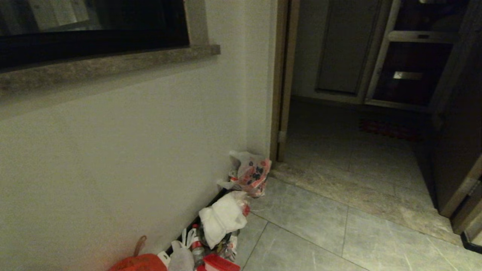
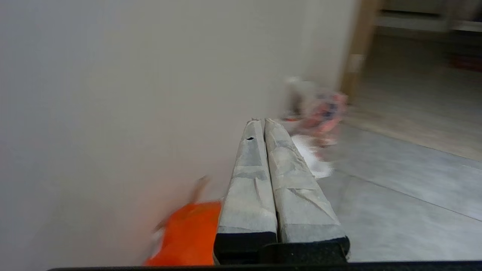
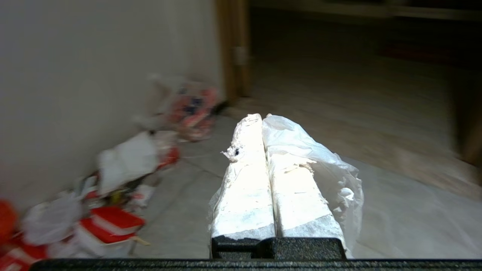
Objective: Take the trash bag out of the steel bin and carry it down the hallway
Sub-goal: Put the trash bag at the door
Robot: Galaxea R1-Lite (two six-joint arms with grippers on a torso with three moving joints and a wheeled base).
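- the right tool point(image 3: 262, 117) has its two taped fingers pressed together on a fold of the trash bag point(image 3: 331, 177), a thin whitish translucent plastic that drapes down one side of the fingers and hangs over the grey floor tiles point(image 3: 406, 226).
- the left tool point(image 2: 262, 121) has its taped fingers pressed together too, with nothing between them; it points along the pale wall point(image 2: 113, 94) towards the corner.
- neither arm shows in the head view.
- in the head view a row of rubbish lies on the floor against the base of the wall: a white bag with red and blue print point(image 1: 251, 172) nearest the wooden door frame point(image 1: 283, 79), then a crumpled white bag point(image 1: 223, 217), then bottles and wrappers, a red-lidded box point(image 1: 220, 263) and an orange-red object point(image 1: 139, 262) at the lower edge.
- past the door frame the hallway point(image 1: 339, 150) opens into a darker room, with a stone-look threshold strip across the doorway and a white-framed door with dark panels point(image 1: 414, 56) at the far side.
- a dark window with a grey stone sill point(image 1: 113, 64) sits high on the wall to the left.
- both wrist views are smeared, so the small items in the rubbish pile cannot be told apart there.
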